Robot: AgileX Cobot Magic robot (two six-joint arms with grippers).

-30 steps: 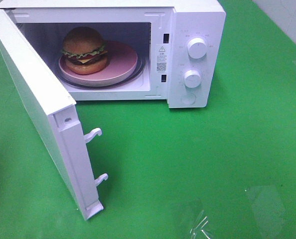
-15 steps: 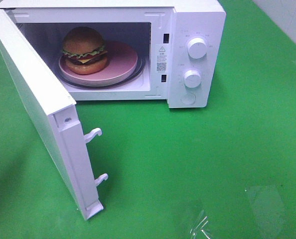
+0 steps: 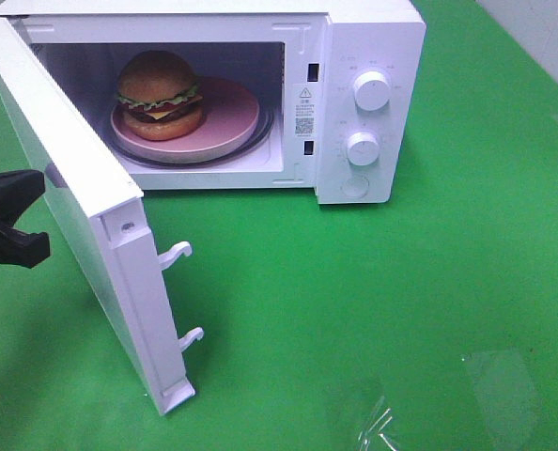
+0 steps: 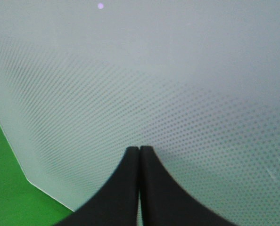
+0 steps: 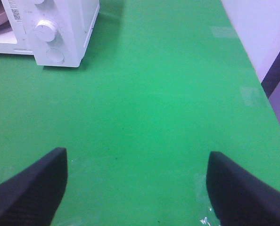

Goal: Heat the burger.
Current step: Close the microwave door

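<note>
Door-closing looks like the job in hand. One glossy brown-bunned burger (image 3: 160, 94) sits on one round pink plate (image 3: 234, 120) inside the one white box microwave (image 3: 373, 38), well beyond the left gripper (image 4: 139, 155). Its black fingers (image 4: 126, 188) are pressed together, tips just at the dotted outer face of the wide-swung white door (image 3: 72, 216) (touching or not, I can't tell). That panel stands between fingers and burger, its free edge upright. The right gripper (image 5: 136, 155), fingers spread and empty, hangs well apart, so the left is nearer. Two round white dials (image 3: 371, 90), two latch hooks (image 3: 178, 252).
</note>
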